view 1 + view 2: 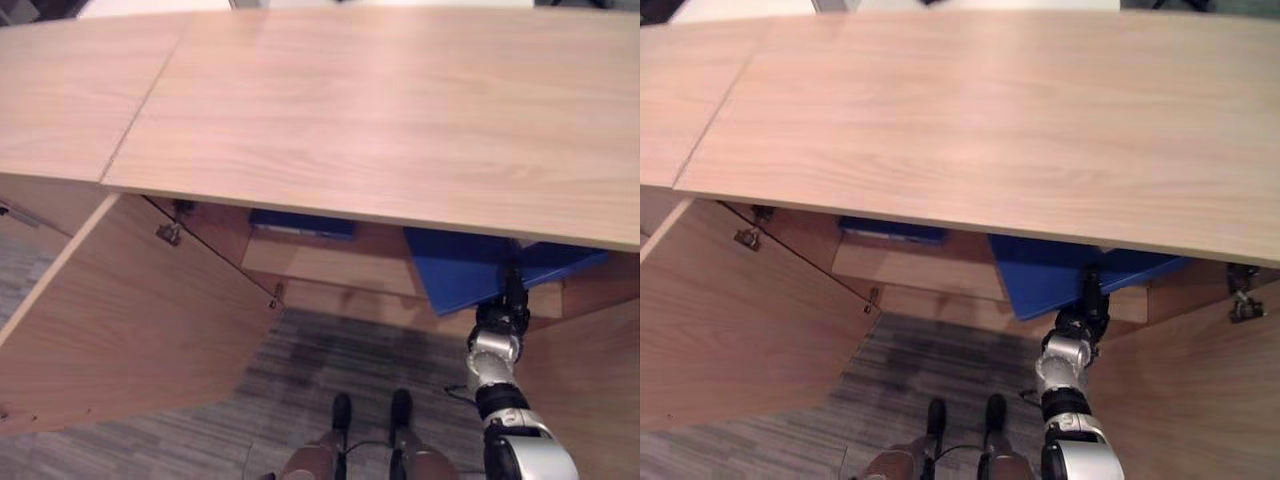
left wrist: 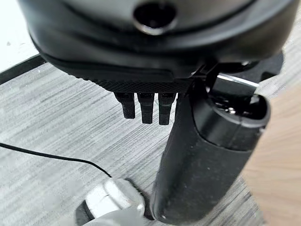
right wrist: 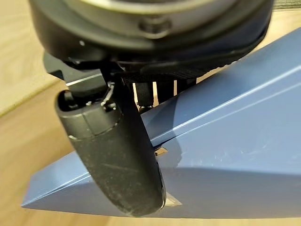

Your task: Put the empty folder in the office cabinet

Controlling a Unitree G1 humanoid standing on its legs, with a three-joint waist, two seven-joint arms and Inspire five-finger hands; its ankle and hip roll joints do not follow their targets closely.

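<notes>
The blue folder (image 1: 470,270) lies tilted on the shelf inside the open office cabinet (image 1: 380,110), half under the wooden top, with one corner sticking out toward me. My right hand (image 1: 514,298) reaches in from below and is shut on the folder's near edge. In the right wrist view its thumb (image 3: 117,160) presses on the upper face of the folder (image 3: 235,141), with the fingers behind the edge. My left hand (image 2: 207,155) hangs over grey carpet, fingers relaxed and holding nothing.
Both cabinet doors stand open: the left door (image 1: 130,320) swings far out, the right door (image 1: 590,380) is beside my right arm. A second blue item (image 1: 300,222) sits deeper on the shelf (image 1: 320,265) to the left. Grey carpet (image 1: 330,350) lies below.
</notes>
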